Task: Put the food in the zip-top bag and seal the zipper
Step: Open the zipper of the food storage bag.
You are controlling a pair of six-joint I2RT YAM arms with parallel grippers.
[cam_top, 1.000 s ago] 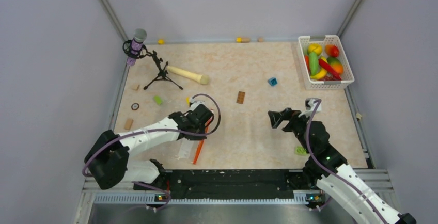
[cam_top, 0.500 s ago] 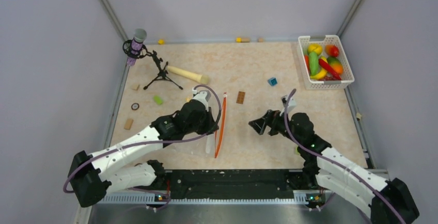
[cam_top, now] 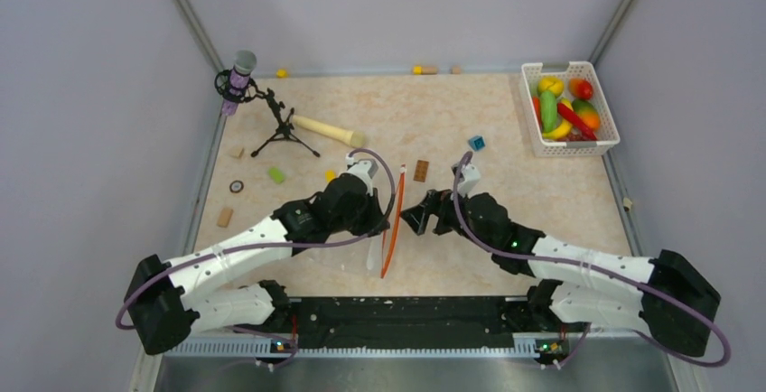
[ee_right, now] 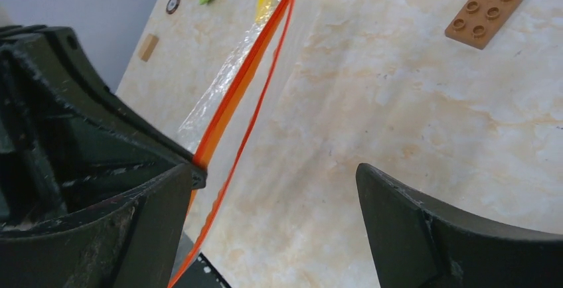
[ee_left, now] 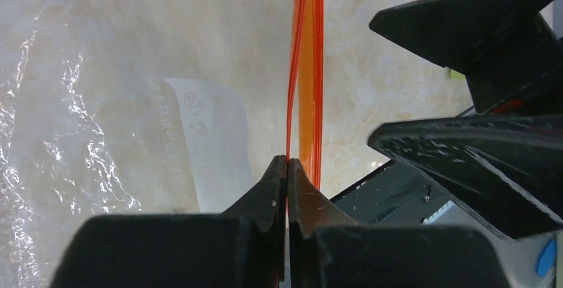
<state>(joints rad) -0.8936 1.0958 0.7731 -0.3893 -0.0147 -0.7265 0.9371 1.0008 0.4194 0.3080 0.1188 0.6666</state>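
Zipper [cam_top: 392, 222] shows as two orange lines running from 12 to 6 o'clock in the top view, at the table's near middle. Both wrist views show its two lips parted, with the thin lip pinched between the closed fingertips of the left gripper [ee_left: 287, 164]. The bag [ee_left: 99, 102] spreads clear and crinkled at 9 o'clock of the strip. At 3 o'clock of it the right gripper [ee_right: 279, 172] gapes wide, holding nothing, one finger just beside the strip. The food [cam_top: 565, 107] lies in the basket [cam_top: 578, 147] at 2 o'clock. A white label [ee_left: 212, 142] in the bag has print too faint to read.
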